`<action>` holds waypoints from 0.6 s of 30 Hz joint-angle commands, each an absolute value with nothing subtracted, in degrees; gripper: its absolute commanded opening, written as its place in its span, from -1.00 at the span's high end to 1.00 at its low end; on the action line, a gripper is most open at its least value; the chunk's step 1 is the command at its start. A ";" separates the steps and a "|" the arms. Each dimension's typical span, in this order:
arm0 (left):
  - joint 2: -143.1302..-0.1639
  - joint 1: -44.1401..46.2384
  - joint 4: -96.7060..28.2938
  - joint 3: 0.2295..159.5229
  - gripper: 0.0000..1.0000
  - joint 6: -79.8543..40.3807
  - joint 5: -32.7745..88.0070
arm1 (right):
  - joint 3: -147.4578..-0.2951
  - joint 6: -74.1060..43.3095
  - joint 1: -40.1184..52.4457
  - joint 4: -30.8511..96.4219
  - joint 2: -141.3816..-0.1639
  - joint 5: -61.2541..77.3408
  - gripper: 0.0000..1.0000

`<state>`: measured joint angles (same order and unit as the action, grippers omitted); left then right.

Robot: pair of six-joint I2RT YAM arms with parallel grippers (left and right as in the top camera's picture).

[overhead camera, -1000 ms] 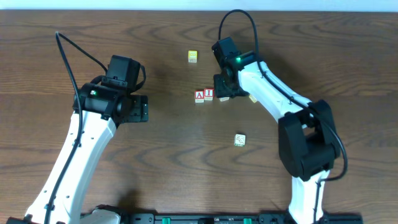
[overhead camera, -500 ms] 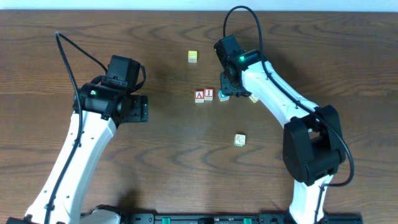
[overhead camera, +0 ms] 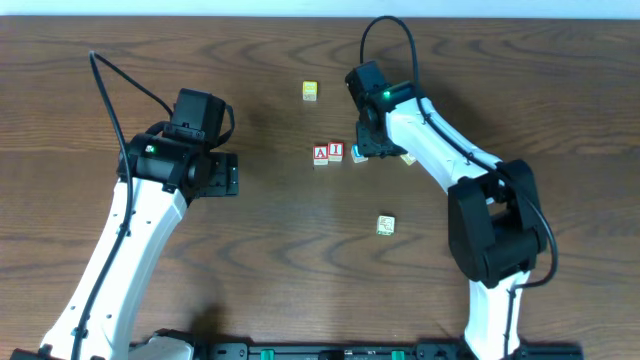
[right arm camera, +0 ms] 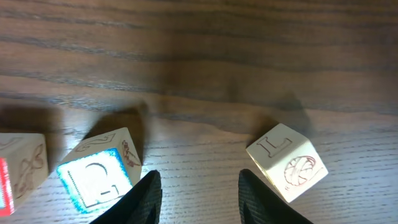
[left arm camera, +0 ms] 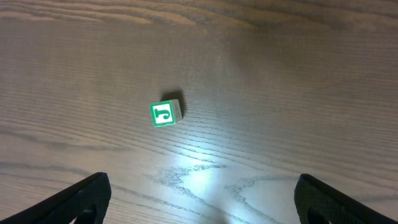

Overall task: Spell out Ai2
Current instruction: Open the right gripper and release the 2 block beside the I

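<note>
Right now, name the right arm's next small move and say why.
Probably move the right gripper left, to push the blue cube up against the red I cube. Its jaws are open with nothing between them, and the blue cube sits on the table beside the red I cube, close to one finger; a sideways move should close the gap.

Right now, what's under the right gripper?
The right gripper is open over bare table; the blue-faced cube sits just outside one finger, a cream cube outside the other. Overhead, the arm covers most of this.
</note>
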<state>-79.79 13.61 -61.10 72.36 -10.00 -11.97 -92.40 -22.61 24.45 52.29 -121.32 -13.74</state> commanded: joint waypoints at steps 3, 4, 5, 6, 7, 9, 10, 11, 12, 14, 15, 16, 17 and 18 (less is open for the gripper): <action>-80.05 13.43 -61.25 72.58 -0.91 -8.99 -12.10 | -91.90 -23.73 24.58 52.10 -122.78 -13.93 0.20; -80.05 13.43 -61.25 72.58 -0.91 -8.99 -12.10 | -91.90 -23.75 24.71 52.10 -123.11 -13.91 0.21; -80.05 13.43 -61.25 72.58 -0.91 -8.99 -12.10 | -91.90 -23.77 24.86 52.07 -123.42 -13.89 0.21; -80.05 13.43 -61.25 72.58 -0.91 -8.99 -12.10 | -91.90 -24.14 25.17 52.01 -123.66 -13.87 0.21; -80.05 13.43 -61.25 72.58 -0.91 -8.99 -12.10 | -91.90 -24.29 25.30 51.81 -123.79 -13.63 0.21; -80.05 13.43 -61.25 72.58 -0.91 -8.99 -12.10 | -91.90 -24.36 25.58 51.16 -123.87 -12.01 0.21; -80.05 13.43 -61.25 72.58 -0.91 -8.99 -12.10 | -91.90 -24.38 25.61 50.76 -123.87 -10.87 0.21; -80.05 13.43 -61.25 72.58 -0.91 -8.99 -12.10 | -91.90 -24.43 25.71 50.41 -123.87 -9.93 0.21; -80.05 13.43 -61.25 72.58 -0.91 -8.99 -12.10 | -91.90 -24.88 25.76 50.28 -123.87 -9.56 0.21; -80.05 13.43 -61.25 72.58 -0.91 -8.99 -12.10 | -91.90 -25.28 25.93 50.30 -123.87 -9.58 0.22; -80.05 13.41 -61.25 72.58 -0.91 -8.99 -12.10 | -91.90 -25.26 25.96 50.28 -123.87 -9.61 0.22; -80.05 13.43 -61.25 72.58 -0.91 -8.99 -12.10 | -91.90 -25.28 26.04 50.28 -123.87 -9.58 0.22; -80.05 13.43 -61.25 72.58 -0.91 -8.99 -12.10 | -91.90 -25.28 26.09 50.26 -123.87 -9.56 0.22; -80.05 13.43 -61.25 72.58 -0.91 -8.99 -12.10 | -91.90 -25.28 26.11 50.26 -123.87 -9.56 0.22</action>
<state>-79.79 13.61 -61.10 72.36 -10.02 -11.97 -92.18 -23.99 25.63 50.28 -123.15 -10.04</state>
